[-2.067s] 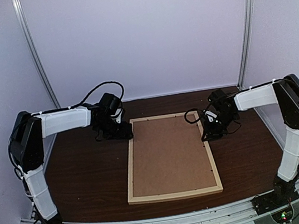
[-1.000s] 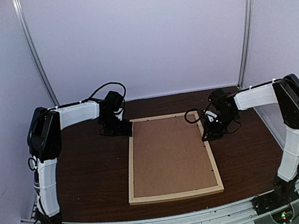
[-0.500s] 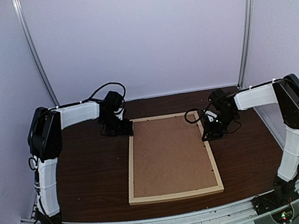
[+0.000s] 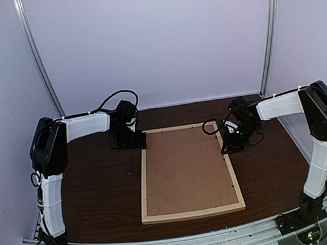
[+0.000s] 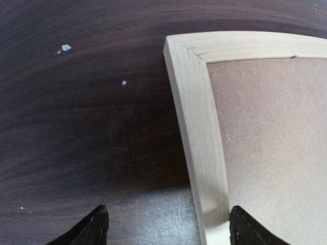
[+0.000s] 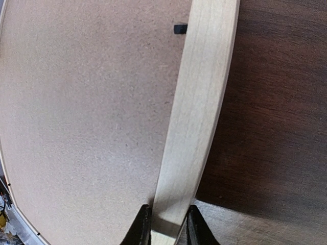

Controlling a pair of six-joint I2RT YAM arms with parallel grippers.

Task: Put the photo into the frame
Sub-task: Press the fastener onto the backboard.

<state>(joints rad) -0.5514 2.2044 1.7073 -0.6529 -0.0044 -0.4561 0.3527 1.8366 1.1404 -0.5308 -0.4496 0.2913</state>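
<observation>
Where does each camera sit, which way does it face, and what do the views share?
Top external: high behind the near edge, looking down on the table; left arm and right arm show whole.
Left wrist: faces down at a frame corner; the open left gripper shows.
Right wrist: faces down along a frame rail; right gripper pinches it.
Shared: all show the frame and brown backing board.

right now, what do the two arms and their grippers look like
Left arm and right arm: white plastic links between bulky black joint housings, with black cables looping at the wrists. Left gripper and right gripper: black, with two tapered fingers each.
</observation>
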